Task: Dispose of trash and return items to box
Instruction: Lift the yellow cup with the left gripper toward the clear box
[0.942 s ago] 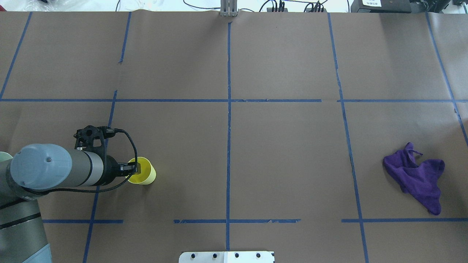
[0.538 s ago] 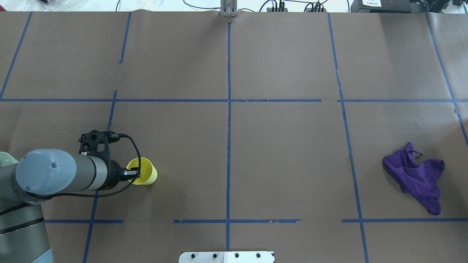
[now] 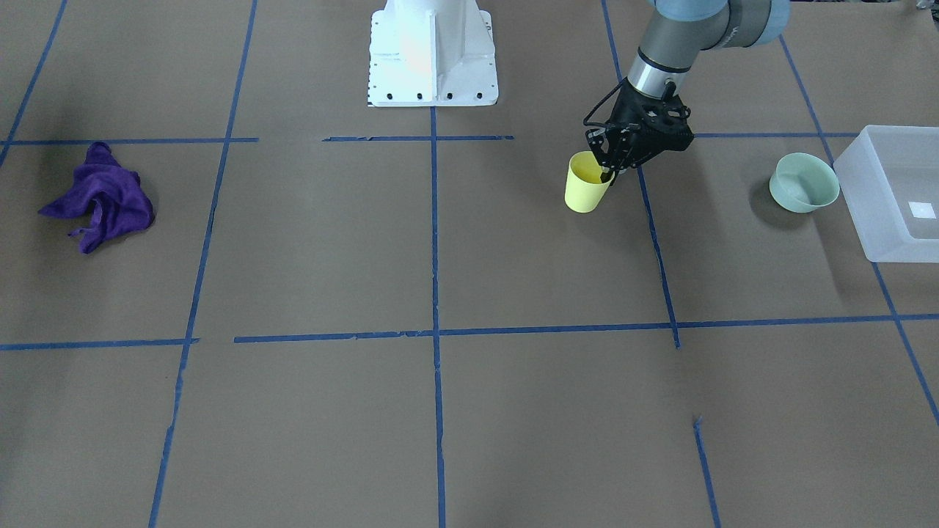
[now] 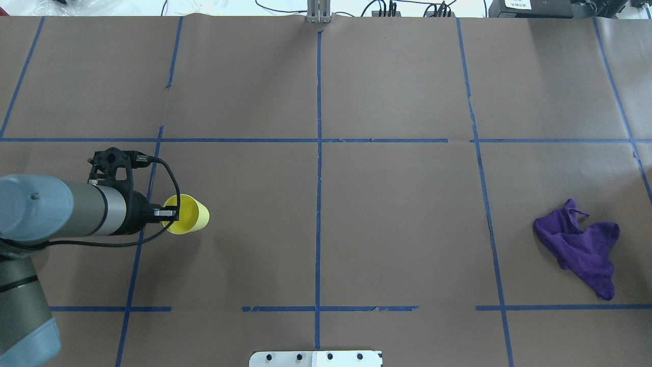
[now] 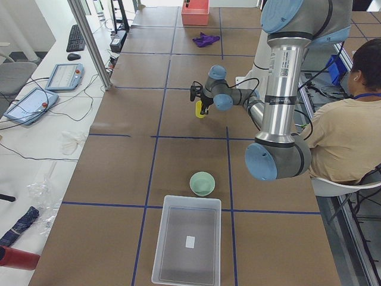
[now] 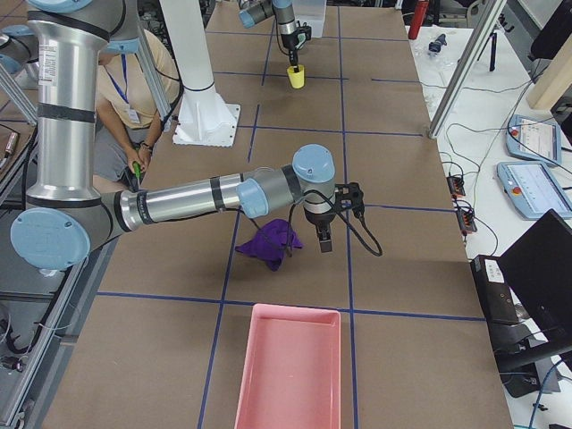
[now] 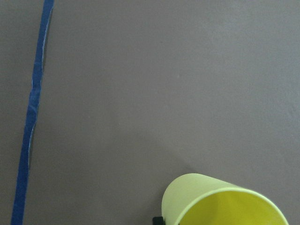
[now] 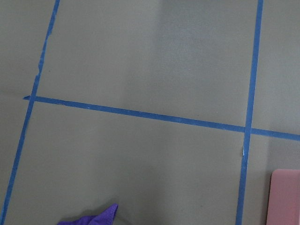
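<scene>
We see the box (image 3: 877, 198) at the left end of the table (image 3: 513, 257), a white label (image 3: 922, 209) on its bottom; the pink tray (image 6: 288, 371) lies at the right end. The bowl (image 3: 804, 183) sits just beside the box. The left gripper (image 3: 606, 174) pinches the rim of the tilted cup (image 3: 585, 189), one finger inside. The right gripper (image 6: 322, 243) hangs by the cloth (image 6: 268, 241); we cannot tell how its jaws stand.

A robotics lab: blue-taped paper-covered table (image 4: 407, 76), cabled side bench (image 5: 24, 155) with keyboard (image 5: 75, 37) and what look like teach pendants (image 5: 62, 76).
</scene>
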Tool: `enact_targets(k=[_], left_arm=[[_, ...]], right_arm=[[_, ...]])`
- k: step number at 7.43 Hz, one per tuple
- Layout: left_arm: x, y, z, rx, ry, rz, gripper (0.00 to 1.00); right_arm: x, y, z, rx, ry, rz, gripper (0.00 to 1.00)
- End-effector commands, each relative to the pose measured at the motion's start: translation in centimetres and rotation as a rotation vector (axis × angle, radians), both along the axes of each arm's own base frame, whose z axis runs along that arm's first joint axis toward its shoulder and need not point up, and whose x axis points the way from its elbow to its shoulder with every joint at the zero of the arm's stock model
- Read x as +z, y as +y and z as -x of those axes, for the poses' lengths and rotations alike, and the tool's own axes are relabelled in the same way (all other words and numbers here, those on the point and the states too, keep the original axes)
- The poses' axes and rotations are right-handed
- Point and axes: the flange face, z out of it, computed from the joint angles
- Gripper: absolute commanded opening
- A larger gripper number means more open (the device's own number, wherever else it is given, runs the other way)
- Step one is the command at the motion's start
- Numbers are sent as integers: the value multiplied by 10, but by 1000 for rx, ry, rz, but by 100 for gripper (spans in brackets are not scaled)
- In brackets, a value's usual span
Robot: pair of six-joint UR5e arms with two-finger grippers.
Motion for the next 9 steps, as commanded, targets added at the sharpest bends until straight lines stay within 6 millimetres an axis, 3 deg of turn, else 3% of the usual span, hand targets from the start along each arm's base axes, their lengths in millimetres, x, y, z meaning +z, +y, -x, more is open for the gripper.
enact_targets(k=[1,3,4,7,8,9], left_arm=[[22,-53,110,80,-85,-174,0],[76,-67,224,205,-229,-340,0],[111,-61,270,302,-315,-427,0],[252,-62,406,492,-430,-522,0],[279,-58,425,517,-445,-521,0],[289,-54,426,522,-441,-504,0]], right_arm=[[0,0,0,0,0,-1,100],[-2,-1,0,0,-1,-4,100],[-2,-1,0,0,-1,-4,100],[0,-2,0,0,-3,-19,100],[2,-3,0,0,-3,-19,100],[2,-3,0,0,-3,-19,100]])
